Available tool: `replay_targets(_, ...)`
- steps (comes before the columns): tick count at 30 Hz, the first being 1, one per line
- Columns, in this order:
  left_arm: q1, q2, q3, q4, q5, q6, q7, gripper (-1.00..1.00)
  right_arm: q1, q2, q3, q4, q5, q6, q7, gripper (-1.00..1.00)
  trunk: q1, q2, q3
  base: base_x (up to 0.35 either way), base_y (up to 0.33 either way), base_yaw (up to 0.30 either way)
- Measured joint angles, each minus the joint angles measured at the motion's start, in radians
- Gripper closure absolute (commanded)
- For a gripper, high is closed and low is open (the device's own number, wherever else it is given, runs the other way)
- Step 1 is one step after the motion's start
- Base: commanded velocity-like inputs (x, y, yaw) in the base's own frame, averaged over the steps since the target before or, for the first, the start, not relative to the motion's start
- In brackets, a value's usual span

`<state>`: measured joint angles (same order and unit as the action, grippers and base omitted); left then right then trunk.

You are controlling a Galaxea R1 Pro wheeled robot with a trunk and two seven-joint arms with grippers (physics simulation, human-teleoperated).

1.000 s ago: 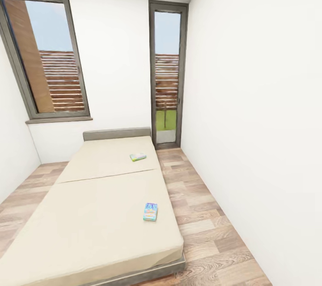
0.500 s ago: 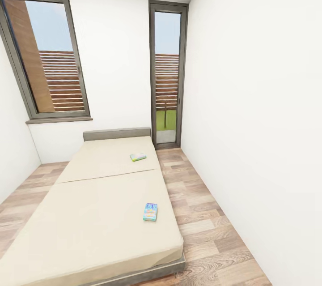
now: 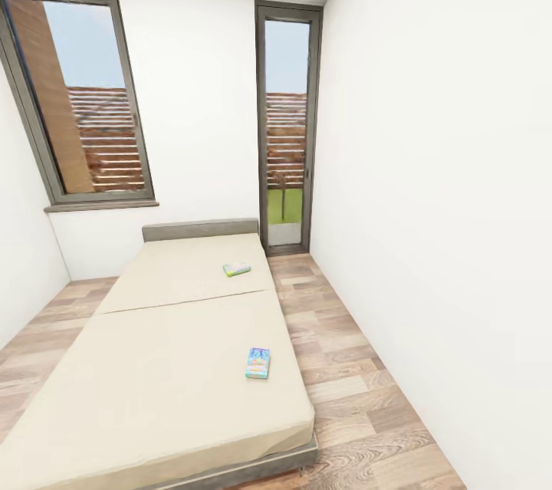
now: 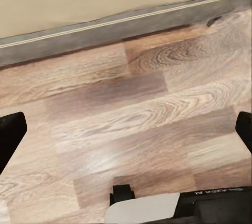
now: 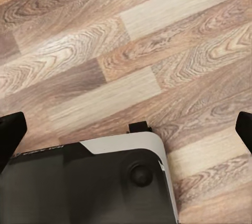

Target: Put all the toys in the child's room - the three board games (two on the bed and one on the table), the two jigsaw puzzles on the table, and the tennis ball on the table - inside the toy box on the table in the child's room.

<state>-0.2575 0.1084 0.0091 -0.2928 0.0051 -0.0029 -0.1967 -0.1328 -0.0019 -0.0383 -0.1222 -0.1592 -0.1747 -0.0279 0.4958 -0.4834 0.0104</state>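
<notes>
From the head view, a beige bed [image 3: 153,367] with a grey headboard [image 3: 200,229] stands in a narrow white room with a wood floor [image 3: 360,398]. Two board games lie flat on the bed, well apart from each other: a blue one [image 3: 257,362] near the bed's right edge toward its foot, and a green one [image 3: 236,268] farther up, closer to the headboard. A wide window [image 3: 77,91] and a tall glazed door [image 3: 287,129] are set in the far wall. In the left wrist view, the left gripper [image 4: 126,134] hangs over the floor beside the bed's grey base [image 4: 105,27], its dark fingertips [image 4: 10,134] spread wide with nothing between them. In the right wrist view, the right gripper [image 5: 126,132] is likewise spread wide and empty over bare floorboards, above a part of the robot's dark base [image 5: 94,182].
</notes>
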Motion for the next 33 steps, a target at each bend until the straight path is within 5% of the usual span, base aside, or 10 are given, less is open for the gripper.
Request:
replay_targets(5,0.000,0.045,0.010,-0.241,0.002,0.313,-0.161,-1.00,-0.050,-0.005,-0.006,-0.100,0.000,0.176,0.001,-1.00,0.000,0.000,0.000,0.000,0.000,0.000)
replay_targets(8,0.000,0.056,0.067,-0.409,0.002,0.483,-0.237,-1.00,-0.064,-0.006,-0.011,-0.230,-0.002,0.280,0.002,-1.00,0.000,0.000,0.000,0.000,0.000,0.000)
replay_targets(12,0.000,0.059,0.147,-0.561,0.002,0.605,-0.275,-1.00,-0.068,-0.005,-0.013,-0.389,-0.003,0.393,0.001,-1.00,0.000,0.000,0.000,0.000,0.000,0.000)
replay_targets(20,0.000,0.056,0.188,-0.728,0.002,0.711,-0.288,-1.00,-0.064,0.007,0.003,-0.470,0.013,0.443,-0.042,-1.00,0.000,0.000,0.000,0.000,0.000,0.000)
replay_targets(33,0.000,0.045,0.189,-0.765,0.002,0.728,-0.285,-1.00,-0.061,0.009,0.005,-0.471,0.016,0.445,-0.098,-1.00,0.000,0.000,0.000,0.010,-0.108,0.000)
